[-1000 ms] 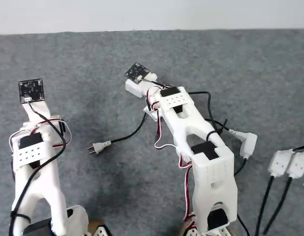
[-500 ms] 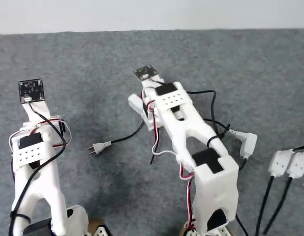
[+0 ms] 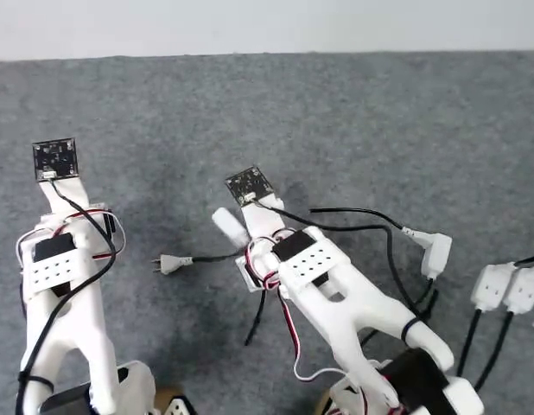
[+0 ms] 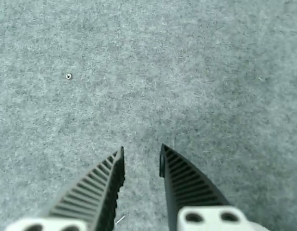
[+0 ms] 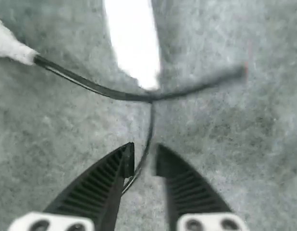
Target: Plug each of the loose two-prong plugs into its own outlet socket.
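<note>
A small two-prong plug lies on the grey carpet between the arms. Its black cord runs right, under the wrist of my right arm. In the right wrist view that cord passes between the fingers of my right gripper, which is partly open with a clear gap at the tips. A second, white plug lies to the right on its black lead. Two white outlet sockets sit at the right edge. My left gripper hangs slightly open over bare carpet.
My left arm stands at the left of the carpet. Black leads from the sockets run toward the front edge. A tiny pale speck lies on the carpet ahead of the left gripper.
My right arm has pulled back toward the front and left, dragging the black cord with it. The small plug has turned to lie level. My left arm has not moved.
</note>
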You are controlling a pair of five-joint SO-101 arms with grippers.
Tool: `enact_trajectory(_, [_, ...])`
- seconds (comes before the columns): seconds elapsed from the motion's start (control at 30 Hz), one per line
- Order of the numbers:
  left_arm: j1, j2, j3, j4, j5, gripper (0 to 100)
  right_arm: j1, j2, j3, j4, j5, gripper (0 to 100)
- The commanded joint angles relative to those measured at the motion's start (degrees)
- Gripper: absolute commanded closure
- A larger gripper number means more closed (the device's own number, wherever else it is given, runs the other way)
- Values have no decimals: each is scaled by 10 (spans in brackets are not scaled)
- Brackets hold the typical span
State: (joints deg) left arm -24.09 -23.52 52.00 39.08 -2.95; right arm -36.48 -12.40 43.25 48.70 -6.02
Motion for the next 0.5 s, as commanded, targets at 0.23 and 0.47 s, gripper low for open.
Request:
enact_trajectory(0.23, [4, -12, -7, -17, 2, 884, 14, 36, -119, 109, 25, 671])
enact_trajectory(0.47, [3, -12, -7, -17, 3, 884, 13, 40, -177, 94, 51, 995])
